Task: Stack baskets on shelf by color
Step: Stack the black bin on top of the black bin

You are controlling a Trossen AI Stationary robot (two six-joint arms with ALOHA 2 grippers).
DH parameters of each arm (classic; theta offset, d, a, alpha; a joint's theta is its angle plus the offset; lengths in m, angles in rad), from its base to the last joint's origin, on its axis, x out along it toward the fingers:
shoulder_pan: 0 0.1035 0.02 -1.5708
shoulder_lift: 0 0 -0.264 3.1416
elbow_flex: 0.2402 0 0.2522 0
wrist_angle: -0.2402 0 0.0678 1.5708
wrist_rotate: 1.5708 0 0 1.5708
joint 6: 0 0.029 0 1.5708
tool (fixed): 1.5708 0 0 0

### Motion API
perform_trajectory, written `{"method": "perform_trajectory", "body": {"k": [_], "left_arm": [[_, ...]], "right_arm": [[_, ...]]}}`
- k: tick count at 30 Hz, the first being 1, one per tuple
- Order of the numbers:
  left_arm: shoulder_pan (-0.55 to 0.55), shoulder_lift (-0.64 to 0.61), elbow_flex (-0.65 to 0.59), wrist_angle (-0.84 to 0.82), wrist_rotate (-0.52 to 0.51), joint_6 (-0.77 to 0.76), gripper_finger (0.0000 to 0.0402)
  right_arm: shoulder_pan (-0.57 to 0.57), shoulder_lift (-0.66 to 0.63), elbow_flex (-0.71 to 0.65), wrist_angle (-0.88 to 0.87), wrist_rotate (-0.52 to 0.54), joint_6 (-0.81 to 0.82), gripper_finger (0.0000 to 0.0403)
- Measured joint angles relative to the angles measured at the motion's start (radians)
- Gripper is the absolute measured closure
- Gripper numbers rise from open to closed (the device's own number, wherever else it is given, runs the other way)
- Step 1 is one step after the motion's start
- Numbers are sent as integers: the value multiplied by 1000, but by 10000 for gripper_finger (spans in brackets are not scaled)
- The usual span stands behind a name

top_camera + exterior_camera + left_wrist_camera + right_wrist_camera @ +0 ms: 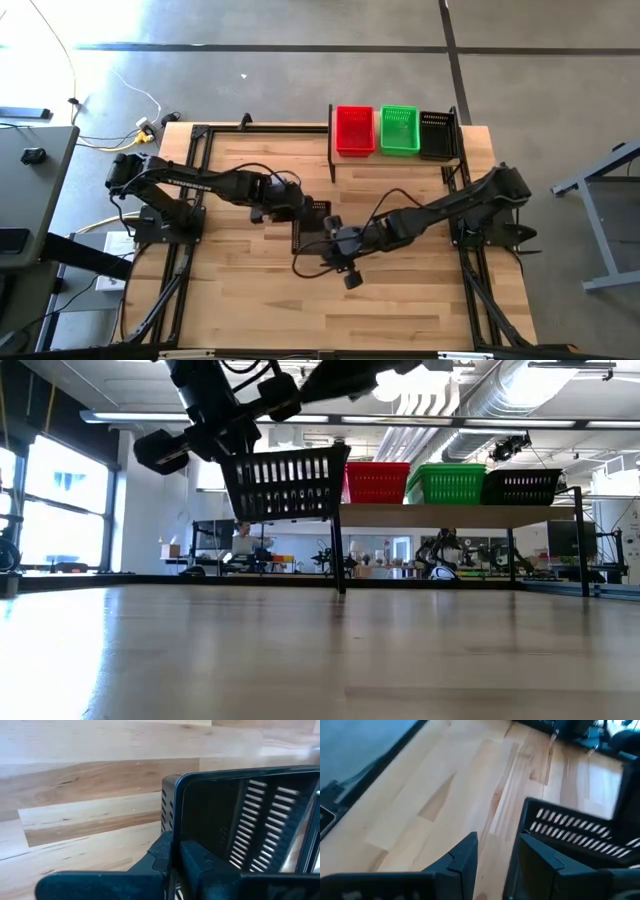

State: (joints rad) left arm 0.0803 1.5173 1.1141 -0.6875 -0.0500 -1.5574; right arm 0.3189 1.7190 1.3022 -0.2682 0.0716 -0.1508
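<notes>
A black mesh basket (313, 222) hangs in the air over the table's middle, clear of the wood in the low view (285, 482). My left gripper (297, 208) is shut on it. My right gripper (333, 238) is open just to the basket's right, and in its wrist view one finger (540, 865) stands close beside a corner of the basket (580, 836). The shelf (395, 157) stands at the table's far edge. It carries a red basket (355, 130), a green basket (399, 130) and a black basket (437, 134) side by side. My left gripper (177, 862) grips the black basket by a long side wall, at its rim (175, 812). One finger (202, 862) is inside the basket and the other (157, 857) outside. The fingers come from the table's left. The basket is lifted clear and nearly upright. My right gripper (495, 860): whether its finger touches the basket's corner, I cannot tell.
The shelf's thin black posts (338, 550) stand at the far right of the slatted table (250, 290). Bare wood lies toward the near edge and the left. Both arm bases stand at the table's sides. Room and workbenches show beyond the table in the low view.
</notes>
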Motion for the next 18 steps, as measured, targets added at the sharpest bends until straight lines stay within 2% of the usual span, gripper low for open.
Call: {"method": "perform_trajectory", "body": {"k": [7, 11, 18], "left_arm": [[-1, 0, 0, 10, -7, 6, 395], [-1, 0, 0, 34, -16, 15, 395], [-2, 0, 1, 57, -6, 36, 395]], "right_arm": [[0, 73, 0, 4, 6, 30, 279], [-3, 101, 0, -11, 78, 80, 279], [-28, 110, 0, -25, 93, 124, 279]]}}
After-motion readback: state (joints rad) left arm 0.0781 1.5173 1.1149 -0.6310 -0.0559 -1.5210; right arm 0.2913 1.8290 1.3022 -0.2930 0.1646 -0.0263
